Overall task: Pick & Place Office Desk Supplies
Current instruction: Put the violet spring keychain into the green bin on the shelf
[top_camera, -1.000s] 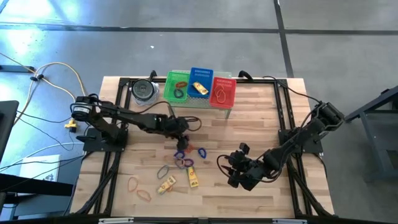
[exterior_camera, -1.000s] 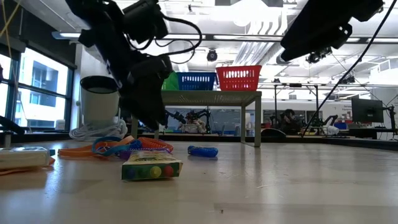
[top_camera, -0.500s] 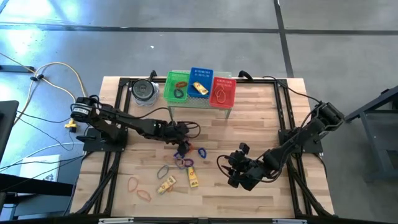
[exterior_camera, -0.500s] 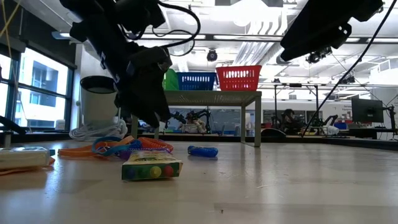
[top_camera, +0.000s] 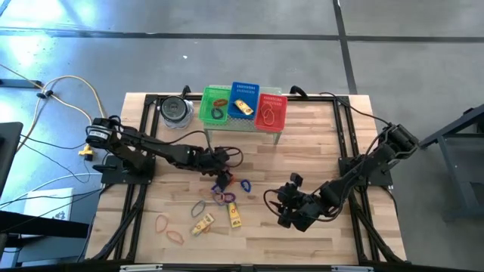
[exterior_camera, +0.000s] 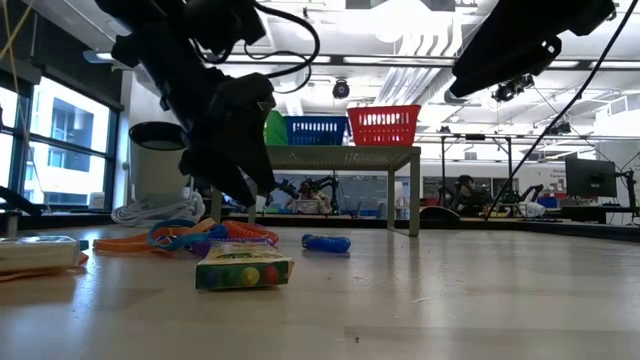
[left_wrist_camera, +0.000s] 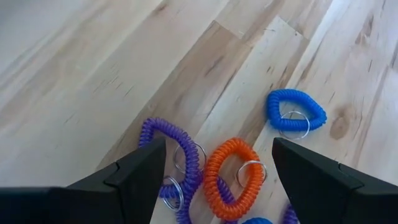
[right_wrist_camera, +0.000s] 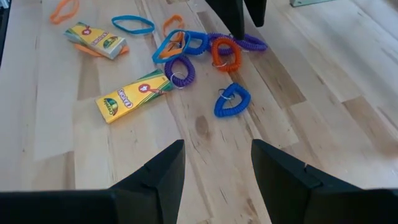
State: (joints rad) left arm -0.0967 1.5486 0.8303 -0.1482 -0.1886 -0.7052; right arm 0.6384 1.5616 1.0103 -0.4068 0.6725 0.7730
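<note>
The orange coiled plastic wrist band (left_wrist_camera: 233, 177) lies mid-table between my spread left gripper (left_wrist_camera: 214, 165) fingers, apparently untouched; purple and blue ones lie around it. My right gripper (right_wrist_camera: 214, 171) hovers part-open, empty.

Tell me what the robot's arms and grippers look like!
Both are thin, black, jointed arms. The left arm has a round silver-ringed joint at its base and a loose black cable looping near its gripper. The right arm carries curly black cables beside its gripper. Each gripper has two flat, dark, wedge-shaped fingers.
</note>
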